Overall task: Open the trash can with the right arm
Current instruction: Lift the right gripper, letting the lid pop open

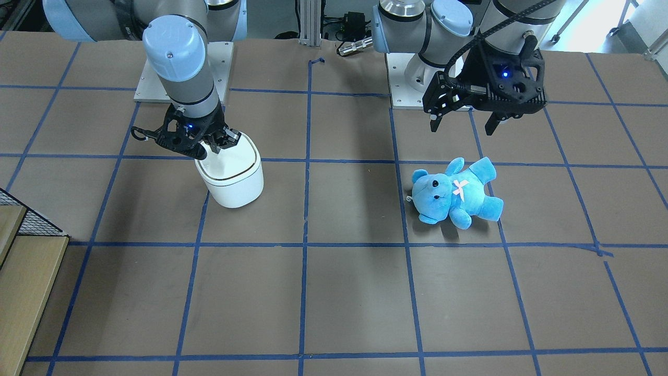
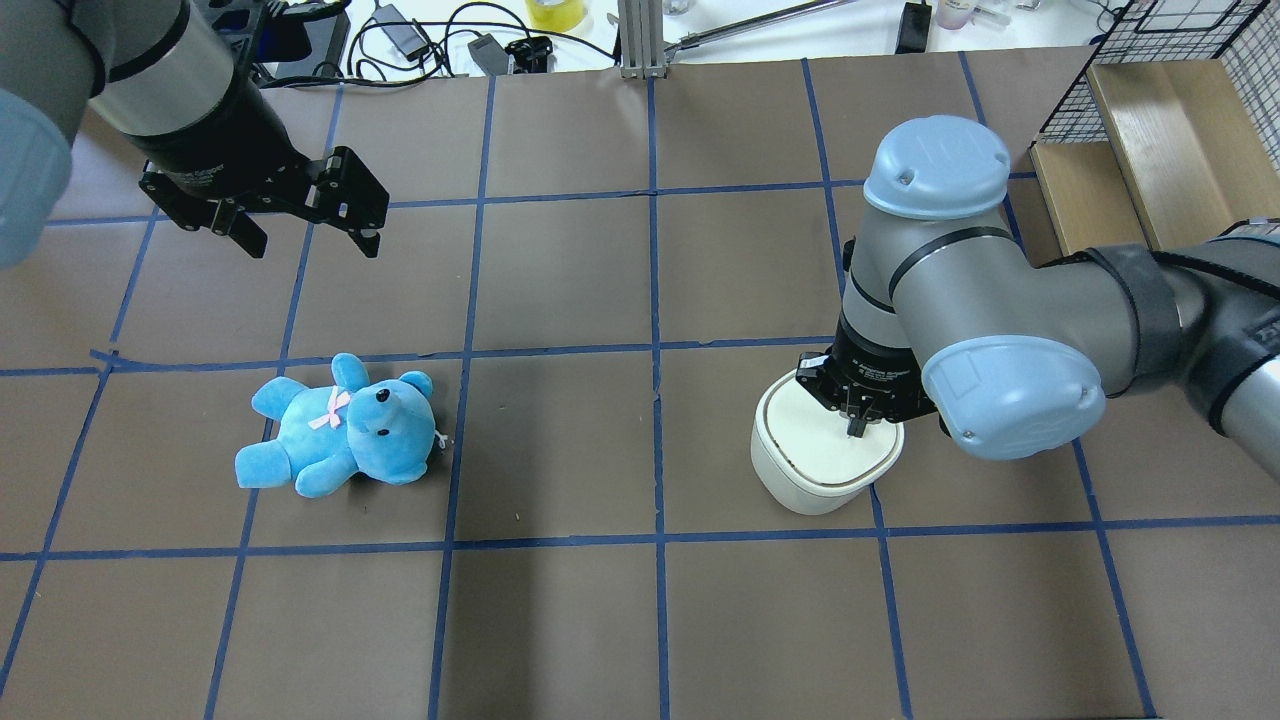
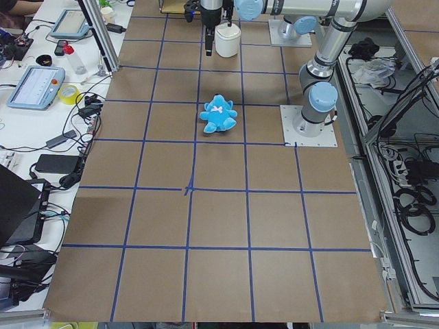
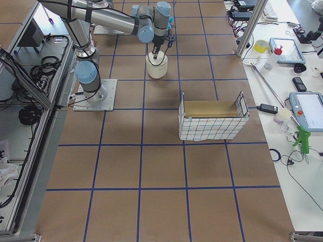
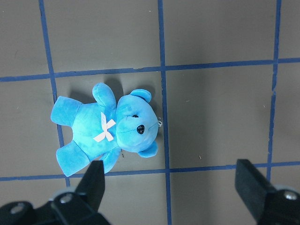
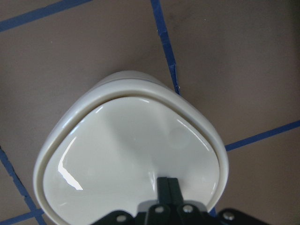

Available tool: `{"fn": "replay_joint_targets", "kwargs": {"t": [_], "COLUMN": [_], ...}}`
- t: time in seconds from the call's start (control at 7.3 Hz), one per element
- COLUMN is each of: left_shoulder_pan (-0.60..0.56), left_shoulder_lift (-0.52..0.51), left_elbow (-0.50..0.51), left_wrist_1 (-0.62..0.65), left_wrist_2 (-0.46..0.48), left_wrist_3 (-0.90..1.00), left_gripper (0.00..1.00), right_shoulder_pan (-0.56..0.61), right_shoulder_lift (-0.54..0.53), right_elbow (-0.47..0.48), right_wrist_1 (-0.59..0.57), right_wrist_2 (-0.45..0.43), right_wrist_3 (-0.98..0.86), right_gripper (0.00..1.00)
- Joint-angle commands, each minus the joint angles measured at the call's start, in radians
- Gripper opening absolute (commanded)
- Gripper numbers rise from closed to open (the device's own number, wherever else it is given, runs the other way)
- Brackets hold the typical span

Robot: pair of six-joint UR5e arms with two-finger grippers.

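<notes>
Right gripper [image 6: 167, 186] fills bottom of wrist cam, fingers pressed together, nothing between them. Tip down on lid [image 6: 126, 154] of trash can [image 2: 800, 485], near lid's edge. Looks like contact, tbh hard to be sure. Lid flat, closed. Can upright on table [image 2: 560, 450], robot's right side, base partly over blue tape line [image 2: 885, 600]. Left gripper [image 2: 308, 238] hovers well apart on other side, fingers spread wide, holding nothing. Blue teddy bear [image 2: 340, 425] lies on its back on table near it, no contact.
</notes>
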State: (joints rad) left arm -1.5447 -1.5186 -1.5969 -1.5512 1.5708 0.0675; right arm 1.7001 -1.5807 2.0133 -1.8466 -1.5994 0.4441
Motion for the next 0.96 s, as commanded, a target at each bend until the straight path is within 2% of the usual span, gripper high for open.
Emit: {"fn": "replay_joint_targets", "kwargs": {"t": [0.0, 0.14, 0.27, 0.55, 0.82], "left_shoulder_pan": [0.000, 0.000, 0.000, 0.000, 0.000], "left_shoulder_lift": [0.002, 0.000, 0.000, 0.000, 0.000], "left_elbow": [0.000, 0.000, 0.000, 0.000, 0.000], "left_wrist_1": [0.000, 0.000, 0.000, 0.000, 0.000], "left_wrist_2": [0.000, 0.000, 0.000, 0.000, 0.000], "left_wrist_3": [0.000, 0.000, 0.000, 0.000, 0.000], "left_gripper": [1.00, 1.00, 1.00, 1.00, 1.00], "right_shoulder_pan": [0.000, -0.002, -0.002, 0.000, -0.004], "right_shoulder_lift": [0.001, -0.005, -0.008, -0.005, -0.004], "right_elbow": [0.025, 0.006, -0.057, -0.247, -0.385], "right_wrist_1": [-0.054, -0.036, 0.042, 0.287, 0.422], "right_wrist_2": [-0.002, -0.013, -0.020, -0.016, -0.017], "right_wrist_3": [0.004, 0.005, 0.007, 0.005, 0.001], "right_gripper": [0.00, 0.00, 0.00, 0.00, 0.00]}}
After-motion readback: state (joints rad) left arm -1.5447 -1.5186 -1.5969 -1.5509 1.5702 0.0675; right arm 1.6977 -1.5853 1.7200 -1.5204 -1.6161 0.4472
